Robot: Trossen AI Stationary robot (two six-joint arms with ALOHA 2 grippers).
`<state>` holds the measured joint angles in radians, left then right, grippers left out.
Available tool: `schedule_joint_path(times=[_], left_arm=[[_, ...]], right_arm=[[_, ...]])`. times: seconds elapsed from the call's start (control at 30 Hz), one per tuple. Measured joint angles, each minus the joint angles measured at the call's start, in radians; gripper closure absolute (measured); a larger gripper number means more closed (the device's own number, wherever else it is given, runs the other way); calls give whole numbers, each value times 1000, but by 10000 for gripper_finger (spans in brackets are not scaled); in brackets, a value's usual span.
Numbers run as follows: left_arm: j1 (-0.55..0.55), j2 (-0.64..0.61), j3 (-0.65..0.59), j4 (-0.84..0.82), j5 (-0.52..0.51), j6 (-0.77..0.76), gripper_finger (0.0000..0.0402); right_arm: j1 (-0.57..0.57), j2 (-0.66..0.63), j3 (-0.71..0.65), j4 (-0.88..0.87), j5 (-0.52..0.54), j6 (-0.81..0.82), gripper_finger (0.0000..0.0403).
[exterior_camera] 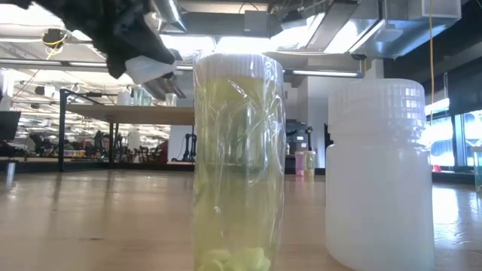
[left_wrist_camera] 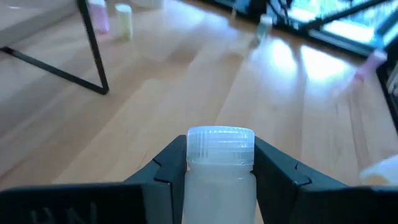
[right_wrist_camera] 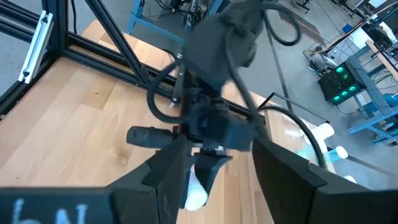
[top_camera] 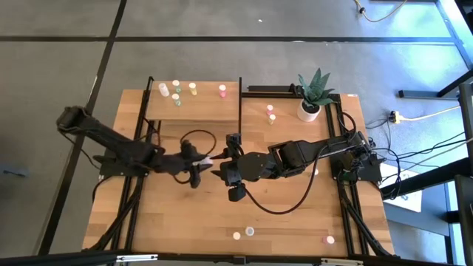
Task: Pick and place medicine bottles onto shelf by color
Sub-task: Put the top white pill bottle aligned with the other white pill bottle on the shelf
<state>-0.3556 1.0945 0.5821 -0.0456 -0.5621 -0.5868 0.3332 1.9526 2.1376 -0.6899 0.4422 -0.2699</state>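
Left gripper (left_wrist_camera: pixel 219 177) fingers clamp a white-capped medicine bottle (left_wrist_camera: pixel 219 155) between them; right gripper (right_wrist_camera: pixel 214 171) fingers partly open, empty.

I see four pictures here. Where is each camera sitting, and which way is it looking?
High: overhead, straight down on the table, shelf and both arms.
Low: at tabletop height, looking level past two bottles; part of one arm shows above.
Left wrist: on the left arm, over its left end effector gripping a white-capped bottle.
Right wrist: on the right arm, facing the left arm.
Shared: both wrist views show that bottle.
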Motion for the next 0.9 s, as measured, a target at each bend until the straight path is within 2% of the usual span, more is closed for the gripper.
schedule_joint_path(times=[0.1, 0.3, 0.4, 0.63, 0.9], left_arm=[[-52, -14, -67, 103, -100, -39, 273], [-120, 14, -236, 506, -278, 42, 273], [-122, 46, -289, 631, -288, 77, 272], [-93, 124, -319, 793, -289, 85, 271], [-99, 116, -319, 1018, -297, 285, 271]], right_arm=[[0, 0, 0, 1, 0, 0, 217], [0, 0, 0, 3, 0, 0, 217], [0, 0, 0, 5, 0, 0, 217], [0, 0, 0, 6, 0, 0, 217], [0, 0, 0, 6, 0, 0, 217]])
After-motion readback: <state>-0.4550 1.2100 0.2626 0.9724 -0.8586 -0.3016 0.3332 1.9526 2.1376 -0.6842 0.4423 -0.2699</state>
